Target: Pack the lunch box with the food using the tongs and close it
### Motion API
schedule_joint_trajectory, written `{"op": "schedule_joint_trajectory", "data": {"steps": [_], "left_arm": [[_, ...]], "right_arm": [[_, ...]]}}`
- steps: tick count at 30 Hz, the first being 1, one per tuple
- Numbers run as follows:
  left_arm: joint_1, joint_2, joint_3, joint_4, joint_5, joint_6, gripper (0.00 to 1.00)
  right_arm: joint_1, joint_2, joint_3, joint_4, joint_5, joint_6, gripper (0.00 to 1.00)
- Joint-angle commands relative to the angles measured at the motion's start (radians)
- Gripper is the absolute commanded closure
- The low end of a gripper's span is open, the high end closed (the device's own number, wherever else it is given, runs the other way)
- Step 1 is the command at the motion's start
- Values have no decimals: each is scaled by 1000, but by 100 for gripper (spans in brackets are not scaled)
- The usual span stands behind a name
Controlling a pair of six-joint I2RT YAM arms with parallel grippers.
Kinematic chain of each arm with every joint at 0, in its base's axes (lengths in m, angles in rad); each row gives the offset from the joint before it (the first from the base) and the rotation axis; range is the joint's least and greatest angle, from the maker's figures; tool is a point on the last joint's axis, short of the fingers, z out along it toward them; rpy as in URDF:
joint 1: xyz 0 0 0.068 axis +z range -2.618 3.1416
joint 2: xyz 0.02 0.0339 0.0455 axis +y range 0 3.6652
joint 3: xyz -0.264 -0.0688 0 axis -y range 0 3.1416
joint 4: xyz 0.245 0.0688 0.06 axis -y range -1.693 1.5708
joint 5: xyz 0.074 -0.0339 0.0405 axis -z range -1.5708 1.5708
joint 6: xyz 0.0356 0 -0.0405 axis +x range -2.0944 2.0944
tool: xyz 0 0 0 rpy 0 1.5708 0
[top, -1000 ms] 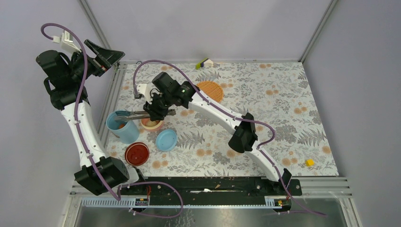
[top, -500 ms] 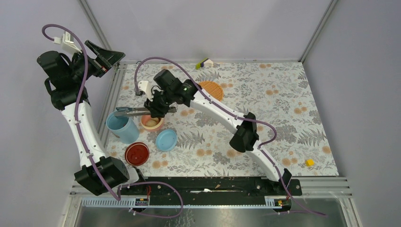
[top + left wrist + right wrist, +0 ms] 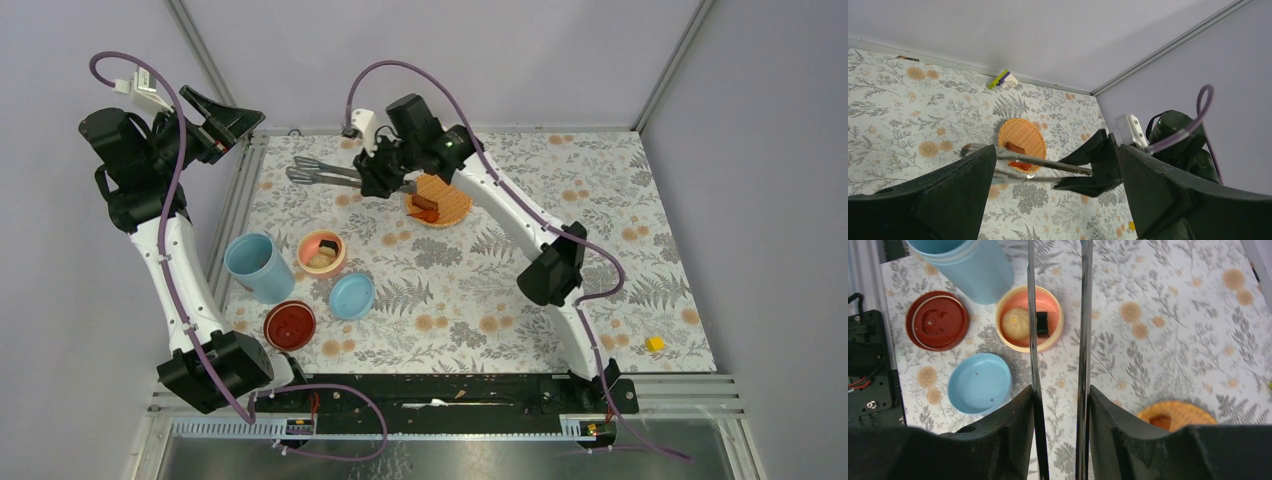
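Right gripper (image 3: 385, 172): closed on the tongs (image 3: 318, 172); both metal arms are pinched between the fingers (image 3: 1013, 435).
Tongs: held above the table (image 3: 600, 230), pointed toward 9 o'clock in the top view, arms slightly apart.
Woven plate (image 3: 458, 192): located at 4 o'clock of the right gripper; orange pieces (image 3: 425, 207) are carried on it.
Left gripper (image 3: 215, 120): fully spread, nothing gripped; raised at the table's 10 o'clock corner.
Inner bowl (image 3: 300, 252): a beige round (image 3: 320, 261) and a dark piece (image 3: 327, 243) are contained.
Lunch box tub (image 3: 265, 280): upright, at 9 o'clock of the inner bowl.
Blue lid (image 3: 352, 296): laid off the tub, at 5 o'clock of the inner bowl.
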Motion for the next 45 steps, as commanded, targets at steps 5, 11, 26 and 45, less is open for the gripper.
{"op": "schedule_joint_trajectory", "data": {"steps": [5, 11, 26, 45], "left_arm": [[-1, -22, -8, 33, -9, 22, 1], [-1, -18, -2, 32, -9, 21, 1], [-1, -13, -6, 35, -12, 19, 1], [-2, -17, -16, 35, -9, 22, 1]], "right_arm": [[-125, -162, -163, 23, 7, -5, 51], [-229, -244, -337, 24, 39, -36, 50], [-394, -357, -722, 66, 136, -178, 47], [-391, -268, -670, 34, 110, -220, 47]]}}
